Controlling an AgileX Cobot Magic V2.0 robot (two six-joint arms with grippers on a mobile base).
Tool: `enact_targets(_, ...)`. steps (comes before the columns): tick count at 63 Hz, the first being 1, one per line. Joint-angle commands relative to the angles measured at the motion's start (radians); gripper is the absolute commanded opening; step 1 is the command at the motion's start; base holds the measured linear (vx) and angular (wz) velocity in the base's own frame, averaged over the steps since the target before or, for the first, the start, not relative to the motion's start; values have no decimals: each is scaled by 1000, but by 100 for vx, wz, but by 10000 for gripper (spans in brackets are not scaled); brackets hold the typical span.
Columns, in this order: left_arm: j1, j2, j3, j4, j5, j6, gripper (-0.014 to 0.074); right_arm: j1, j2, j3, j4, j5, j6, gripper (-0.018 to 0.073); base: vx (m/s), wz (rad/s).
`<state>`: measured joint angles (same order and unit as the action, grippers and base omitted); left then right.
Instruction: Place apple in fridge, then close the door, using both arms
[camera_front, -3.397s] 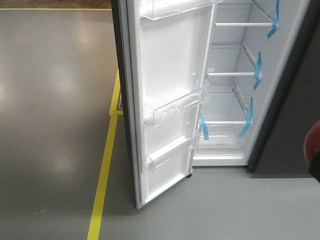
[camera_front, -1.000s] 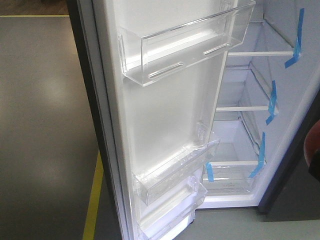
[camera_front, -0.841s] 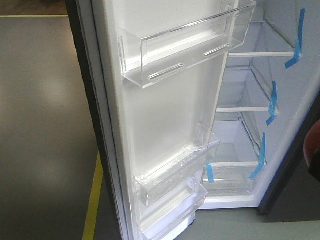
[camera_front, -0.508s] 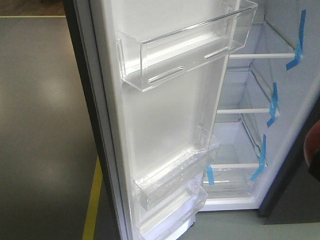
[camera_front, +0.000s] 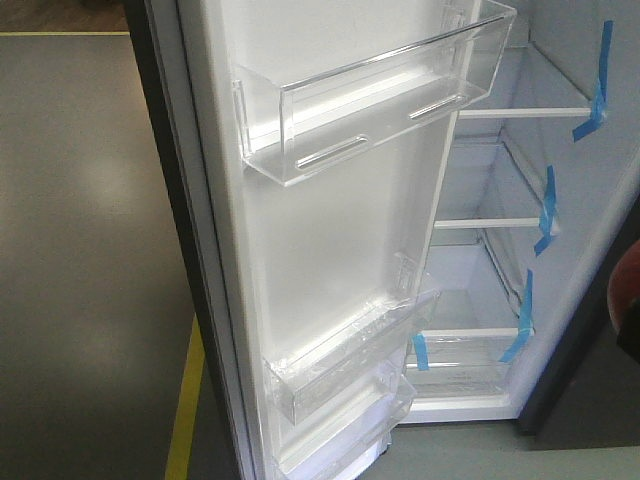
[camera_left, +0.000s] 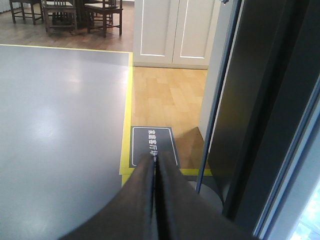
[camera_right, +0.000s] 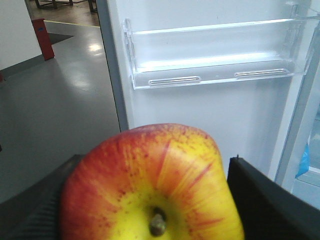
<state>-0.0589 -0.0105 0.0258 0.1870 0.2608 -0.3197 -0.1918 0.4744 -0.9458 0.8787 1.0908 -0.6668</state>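
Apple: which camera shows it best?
The right wrist view: the apple fills the foreground, stem and yellow patch clear. The front view catches only a red sliver at its right edge; the left wrist view, nothing.

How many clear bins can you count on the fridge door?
3: a top bin, a middle bin and a bottom bin; others may lie above the frame.

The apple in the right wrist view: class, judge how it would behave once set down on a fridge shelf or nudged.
The apple looks round and smooth-skinned, so it would probably roll if nudged on a flat shelf. It seems firm, holding its shape between the fingers, and is probably not fragile.
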Motion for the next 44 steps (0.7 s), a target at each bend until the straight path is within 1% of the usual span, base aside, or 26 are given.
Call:
enact_targets(1,1,-6,21,2,-75,-3,-6,-4,10,-22,51,-57,-12,-3,0,0)
enact_targets(44,1,-6,21,2,-75,-3,-6,-4,10,-22,51,-57,-12,-3,0,0)
